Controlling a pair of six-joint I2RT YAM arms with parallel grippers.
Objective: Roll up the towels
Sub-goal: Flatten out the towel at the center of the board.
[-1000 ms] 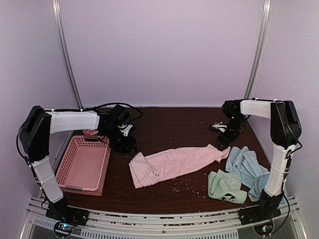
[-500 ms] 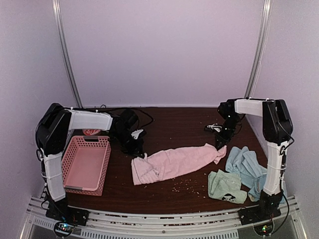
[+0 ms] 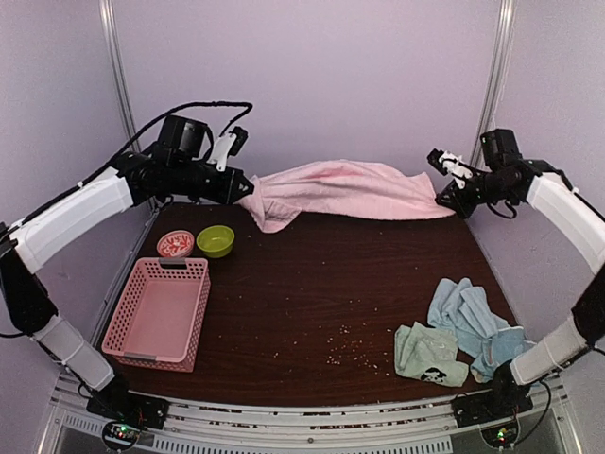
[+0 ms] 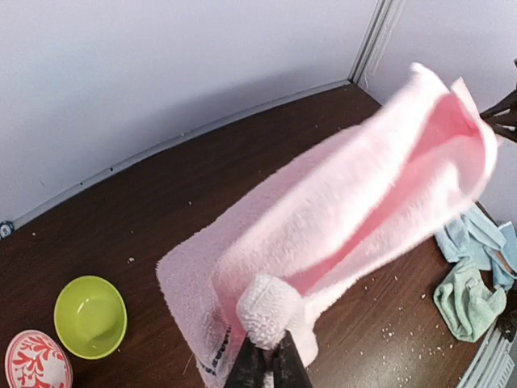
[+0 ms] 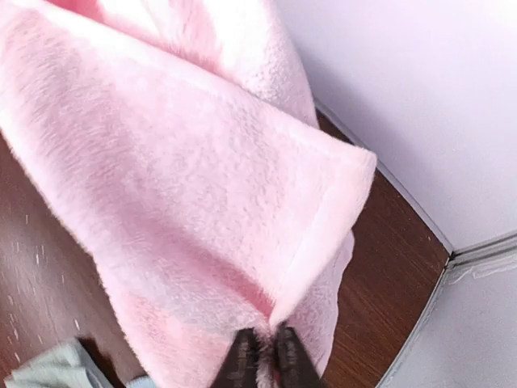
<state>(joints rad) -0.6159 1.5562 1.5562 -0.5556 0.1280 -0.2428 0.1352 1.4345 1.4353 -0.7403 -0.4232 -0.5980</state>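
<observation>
Mid-air: left end effector [image 3: 242, 189], right end effector [image 3: 442, 197] tight on pink towel [image 3: 350, 189].

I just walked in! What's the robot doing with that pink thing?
Two robot arms are holding the pink towel up in the air, stretched between them. The left fingers pinch one end and the right fingers pinch the other. The blue towels and green towel lie crumpled on the table, not rolled yet.
</observation>
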